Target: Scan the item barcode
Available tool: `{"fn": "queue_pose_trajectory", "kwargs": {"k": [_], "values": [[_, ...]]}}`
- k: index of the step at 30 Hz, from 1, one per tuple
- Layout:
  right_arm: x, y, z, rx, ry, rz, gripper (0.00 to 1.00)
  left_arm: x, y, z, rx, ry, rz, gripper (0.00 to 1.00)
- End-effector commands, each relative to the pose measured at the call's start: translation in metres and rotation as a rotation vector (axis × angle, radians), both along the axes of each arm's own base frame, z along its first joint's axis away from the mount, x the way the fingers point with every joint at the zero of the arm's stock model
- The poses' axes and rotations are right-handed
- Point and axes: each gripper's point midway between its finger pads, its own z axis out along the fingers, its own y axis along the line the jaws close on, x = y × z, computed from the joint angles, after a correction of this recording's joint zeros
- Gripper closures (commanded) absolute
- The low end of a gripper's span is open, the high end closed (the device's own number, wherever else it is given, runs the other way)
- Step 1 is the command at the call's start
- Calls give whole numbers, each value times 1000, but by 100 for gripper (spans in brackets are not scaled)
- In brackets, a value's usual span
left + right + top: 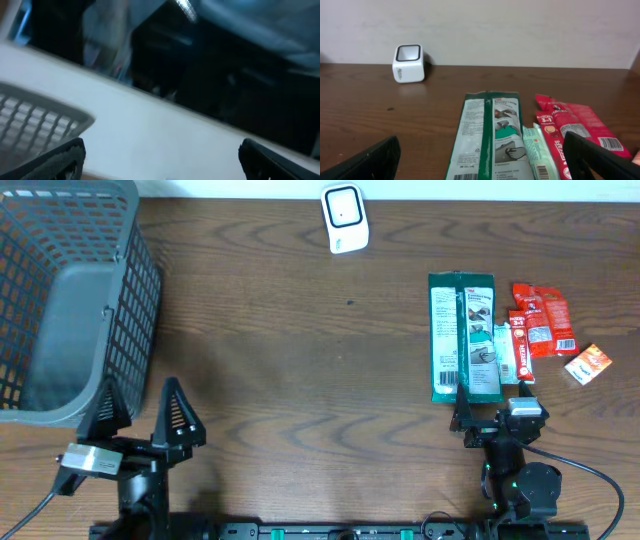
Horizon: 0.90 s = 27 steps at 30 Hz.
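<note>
1. The table (300, 360) is dark brown wood with wavy grain.
2. A plain pale wall (520, 30) rises right behind the table's far edge.
3. Soft, even light falls on the table, casting faint shadows.

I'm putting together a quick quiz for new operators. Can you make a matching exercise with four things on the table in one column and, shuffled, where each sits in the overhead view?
Things:
1. grey mesh basket
2. white scanner
3. green package
4. small orange packet

Places:
A. at the far edge, near the middle
B. furthest right of all the items
C. at the left end of the table
D. just ahead of the right tool

Pairs: 1-C, 2-A, 3-D, 4-B
</note>
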Motion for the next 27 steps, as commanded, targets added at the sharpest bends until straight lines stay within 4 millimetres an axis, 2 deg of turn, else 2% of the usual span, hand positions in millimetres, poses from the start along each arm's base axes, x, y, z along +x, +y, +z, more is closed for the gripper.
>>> {"fn": "queue_pose_trajectory", "kwargs": {"k": [1, 14, 23, 27], "values": [[0, -1, 0, -14, -1, -4, 1, 10, -9, -18, 19, -25, -45, 2], [0, -1, 0, -14, -1, -4, 1, 45, -9, -104, 31, 139, -39, 2], [0, -1, -1, -14, 0, -4, 1, 60, -9, -184, 38, 438, -41, 2], [0, -1, -1, -14, 0, -4, 1, 59, -10, -207, 117, 527, -29, 2]]}}
